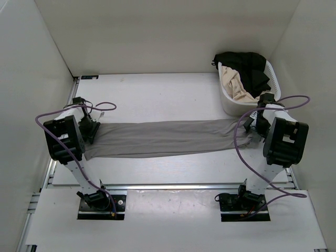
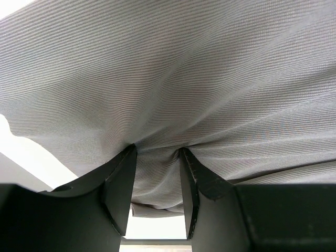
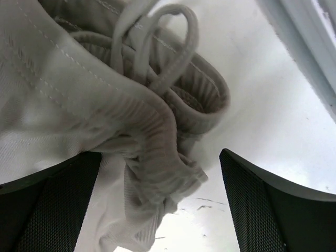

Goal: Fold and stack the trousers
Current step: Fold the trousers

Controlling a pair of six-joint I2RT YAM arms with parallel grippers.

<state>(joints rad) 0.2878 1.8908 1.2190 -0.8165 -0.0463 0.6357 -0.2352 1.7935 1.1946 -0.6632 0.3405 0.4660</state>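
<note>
From above, the grey trousers point(image 1: 163, 139) lay stretched lengthwise across the white desk point(image 1: 157, 89), running from one arm to the other. The left hand point(image 1: 90, 131) sat at the left end of the cloth and the right hand point(image 1: 255, 127) at the right end. A white basket point(image 1: 227, 102) stood at the far right of the desk, just beyond the right arm. It held a black garment point(image 1: 247, 63) and a beige garment point(image 1: 233, 84).

In the left wrist view, the left hand point(image 2: 157, 152) was part open on the trousers point(image 2: 184, 79). A fold of ribbed grey fabric lay between the two dark fingers point(image 2: 121, 184), and the rest spread away taut above them.

In the right wrist view, the right hand point(image 3: 160, 153) was released, its fingers point(image 3: 262, 210) standing wide apart. The bunched waistband point(image 3: 157, 121) lay between them on the desk point(image 3: 262, 105), with the looped drawstring point(image 3: 173, 31) resting on top. The left finger covered part of the cloth, and the right finger stood apart from it.
</note>
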